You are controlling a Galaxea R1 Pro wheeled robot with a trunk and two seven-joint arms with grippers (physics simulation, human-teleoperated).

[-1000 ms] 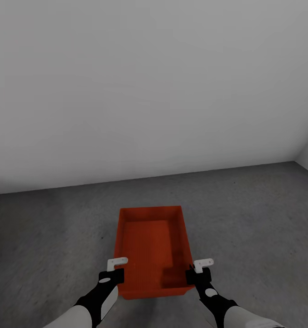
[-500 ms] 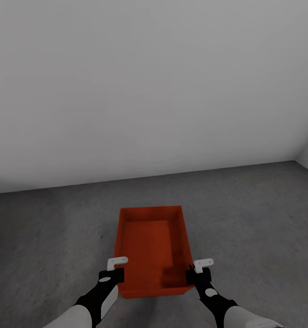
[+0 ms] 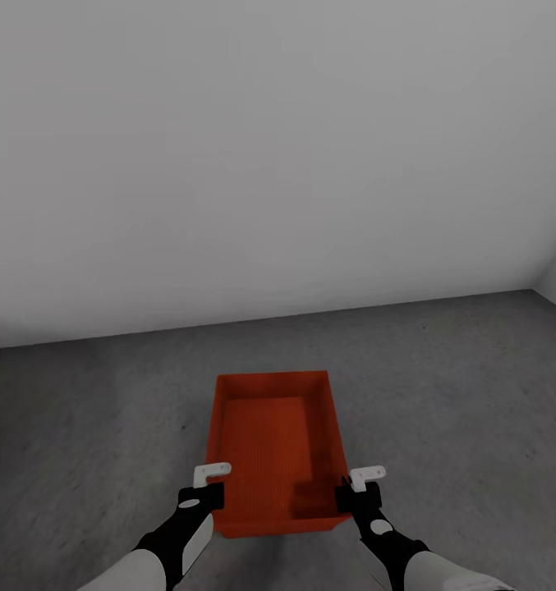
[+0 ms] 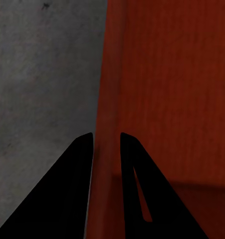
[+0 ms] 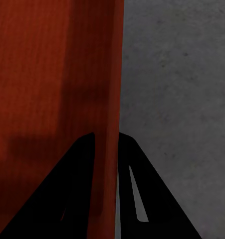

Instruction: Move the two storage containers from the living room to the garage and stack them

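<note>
One orange-red rectangular open-top plastic bin (image 3: 275, 447) is in the garage, over the dark grey speckled concrete floor (image 3: 466, 386) (resting or hovering, unclear). The left gripper (image 4: 106, 142) and right gripper (image 5: 106, 142) each pinch a side wall. Release, then fetching the second bin, likely remain.

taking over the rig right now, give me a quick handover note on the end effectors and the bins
Left end effector: shut on the orange-red container's left wall, near the end closest to the robot.
Right end effector: shut on its right wall, same end.
The container is over the dark grey concrete floor by a white wall; whether it rests on the floor or hangs just above it cannot be told.
Done: one container brought here.
Left: set it down and release, then stack the second container on it.
</note>
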